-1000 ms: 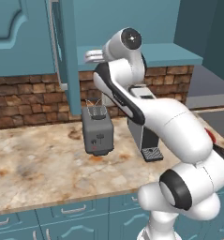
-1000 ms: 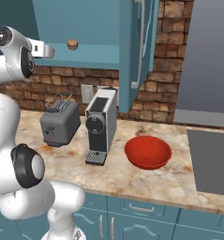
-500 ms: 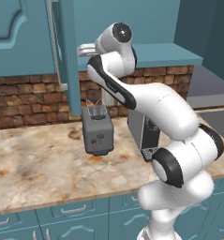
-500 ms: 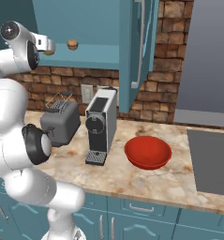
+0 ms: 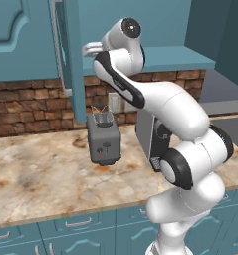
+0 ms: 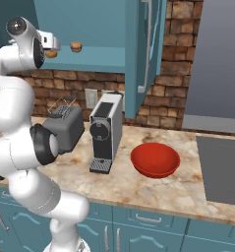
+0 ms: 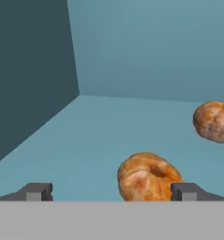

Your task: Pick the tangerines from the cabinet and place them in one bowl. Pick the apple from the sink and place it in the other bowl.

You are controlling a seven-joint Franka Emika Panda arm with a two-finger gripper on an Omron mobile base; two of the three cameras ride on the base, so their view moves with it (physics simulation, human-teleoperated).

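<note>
Gripper (image 7: 111, 192): reaching into the open cabinet (image 6: 97, 22), jaws spread wide, nothing between them gripped.
Near pastry (image 7: 147, 177): on the teal shelf, just ahead of the fingertips (image 7: 186, 191), nearer the right-hand tip in the hand view.
Far pastry (image 7: 215, 120): deeper on the shelf, apart from the first.
Red bowl (image 6: 155, 160): on the stone counter (image 6: 138, 189), beside the coffee machine (image 6: 105, 130).
Toaster (image 5: 104, 140): on the counter, below the cabinet door.
</note>
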